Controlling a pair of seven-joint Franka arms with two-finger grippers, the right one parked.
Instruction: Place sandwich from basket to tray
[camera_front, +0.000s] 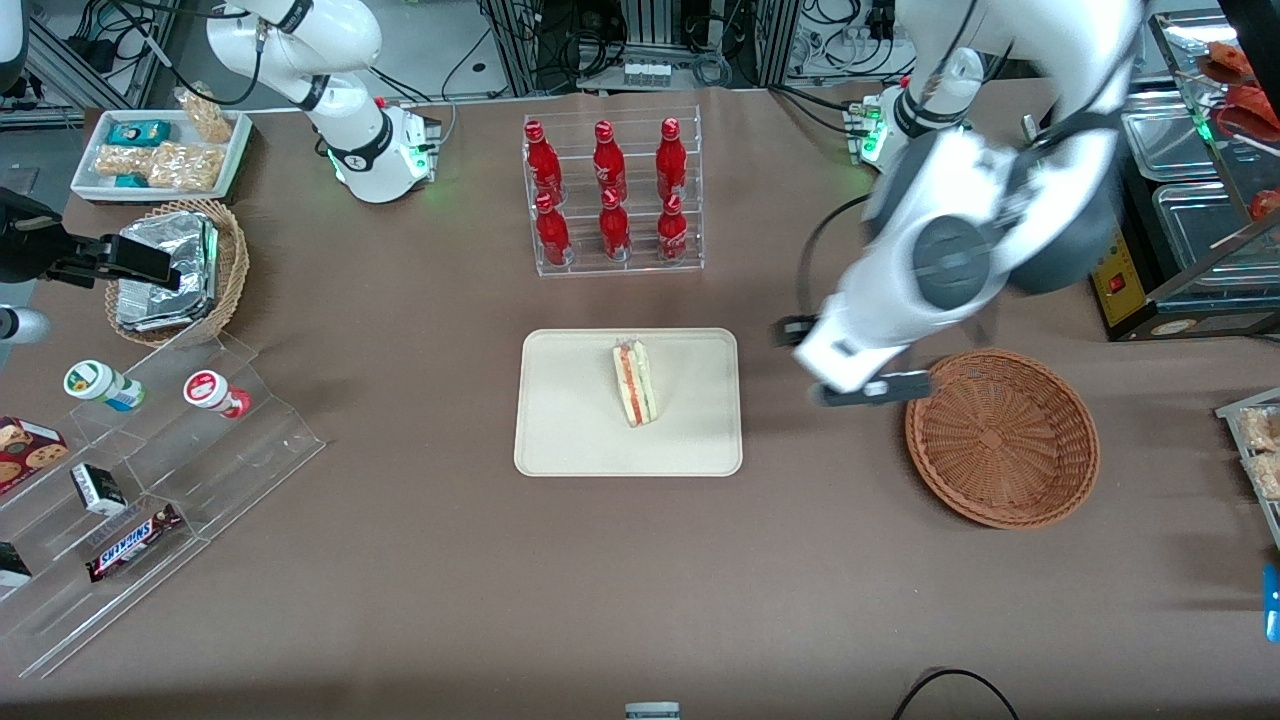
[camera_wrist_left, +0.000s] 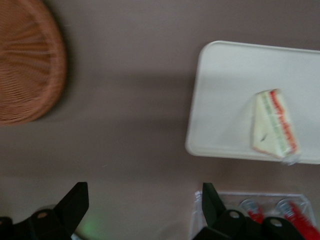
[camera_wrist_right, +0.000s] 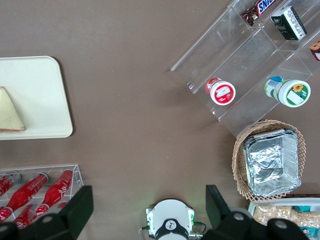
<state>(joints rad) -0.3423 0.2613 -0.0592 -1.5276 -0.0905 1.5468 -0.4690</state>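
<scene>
The left arm's gripper is seen hanging above bare tablecloth, between the tray and the wicker basket, just beside the basket's rim, and its black fingers are spread wide apart with nothing held between them. No load is carried because the load is already down: the sandwich is lying on the cream-beige tray, its red, orange and green filling edge shown along one side, the wedge resting near the tray's middle and well inside the low rim. The basket is seen holding nothing in either view, which fits a delivery judged complete, with only a pull-back to a rest pose left to be made. The tray appears to have been set mid-table so that a short carry from the basket is all that is needed. Farther from the front camera than the tray, a clear rack of red bottles is stood upright. Toward the parked arm's end, a tan basket of foil packets, a white tray of snacks and a stepped acrylic display with cups and a Snickers bar are laid out. A brown cloth is spread over the whole table, and cables and metal framing are seen in the room around it.
</scene>
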